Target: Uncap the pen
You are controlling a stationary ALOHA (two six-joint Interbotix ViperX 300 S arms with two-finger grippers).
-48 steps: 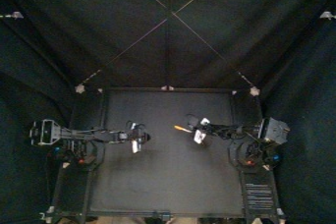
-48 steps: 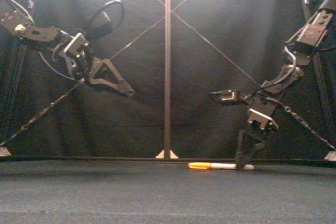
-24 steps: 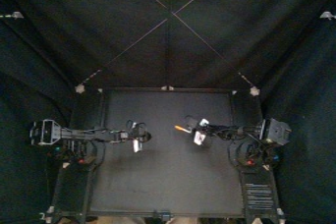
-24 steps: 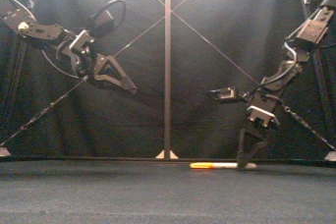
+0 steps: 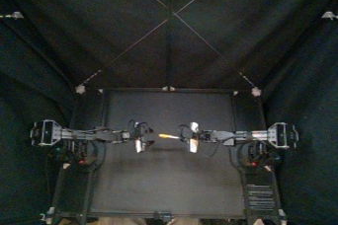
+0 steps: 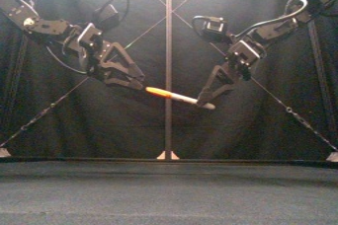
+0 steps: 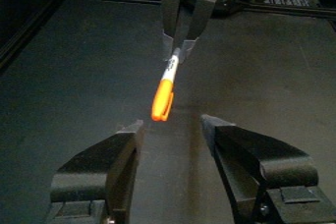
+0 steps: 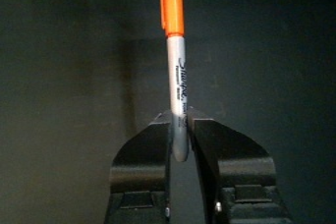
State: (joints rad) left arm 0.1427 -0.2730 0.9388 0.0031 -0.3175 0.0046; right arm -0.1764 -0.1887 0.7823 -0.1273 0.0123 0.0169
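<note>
Right gripper (image 6: 211, 100) clamps pen (image 6: 187, 98) barrel midair; orange cap (image 6: 160, 93) points 10 o'clock, tip at spread-jawed left gripper (image 6: 137, 85).

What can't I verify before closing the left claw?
Top view: grey marker pen with orange cap too small to show the cap seam.
Left wrist view: whether the cap tip sits inside the open left claw, depth unclear.
</note>
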